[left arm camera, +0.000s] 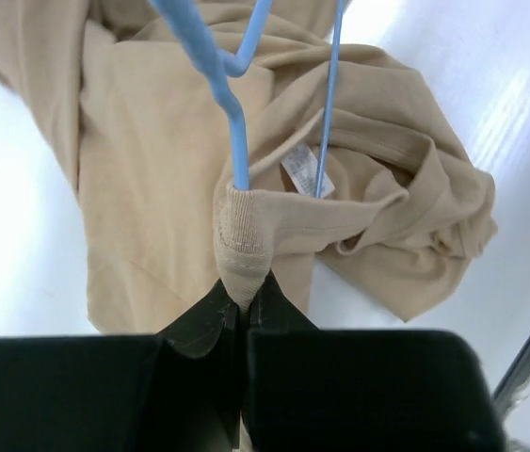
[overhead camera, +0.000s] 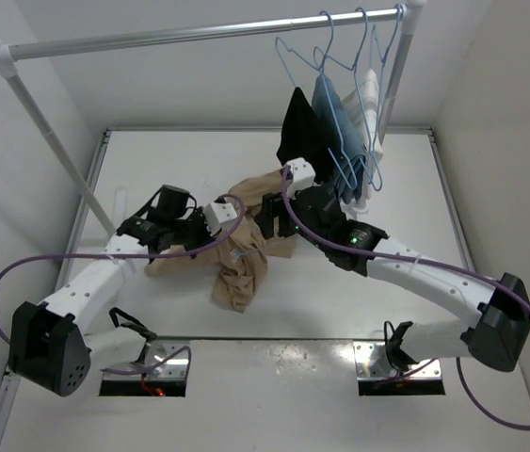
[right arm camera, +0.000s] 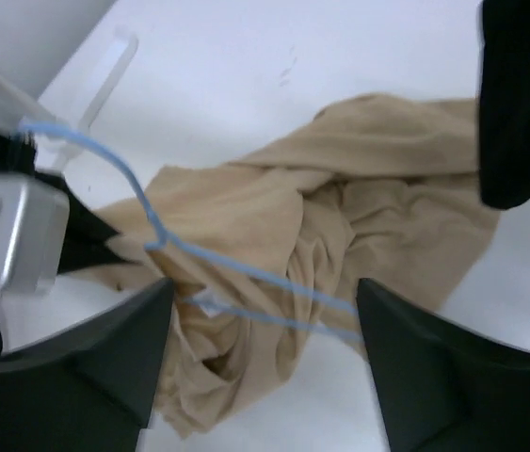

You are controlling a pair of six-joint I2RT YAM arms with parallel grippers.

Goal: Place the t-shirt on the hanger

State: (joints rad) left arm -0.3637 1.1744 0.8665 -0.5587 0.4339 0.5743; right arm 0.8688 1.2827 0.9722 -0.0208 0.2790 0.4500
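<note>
1 t-shirt (overhead camera: 241, 273) lies crumpled at the middle of the table (overhead camera: 152, 160), and 1 hanger (left arm camera: 232, 113) runs into its collar. The left gripper (left arm camera: 244, 299) is pressed together, pinching the collar rib. The right gripper (right arm camera: 265, 311) hangs spread above the cloth. Over the table's far right corner, a rail (overhead camera: 199, 36) carries 3 hung pieces: a black garment (overhead camera: 300, 127), a blue garment (overhead camera: 333, 118) and a white garment (overhead camera: 370, 89).

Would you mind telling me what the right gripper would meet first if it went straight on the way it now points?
Probably the hanger, whose blue wire crosses between the open fingers of the right gripper; the t-shirt lies bunched right behind it, though depth is unclear.
</note>
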